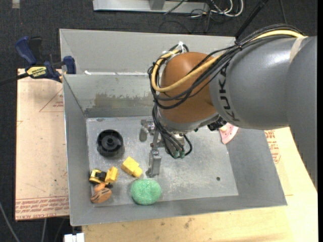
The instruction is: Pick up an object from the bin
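BIN PICK, APPROACH STAGE: Your KUKA arm reaches into the grey metal bin (75,135) from the right, with its gripper (153,169) low over the bin floor at the near middle. You cannot tell from this angle whether the tool is spread or pressed together, because the orange wrist cover and its cables hide much of it.

Nearest to the gripper lie a small yellow block (132,167), just to its left, and a green rounded lump (146,191), just on its near side. Neither can be seen in its grip.

Further left sits a black round spool-like part (109,143). A yellow toy vehicle (103,176) and an orange-brown ball (101,194) lie together in the near left corner. A pink item (228,133) peeks out from under the arm at the right.

You may judge the pick barely begun: the tool is down among the things, but the grasp and the lift are both left to do.
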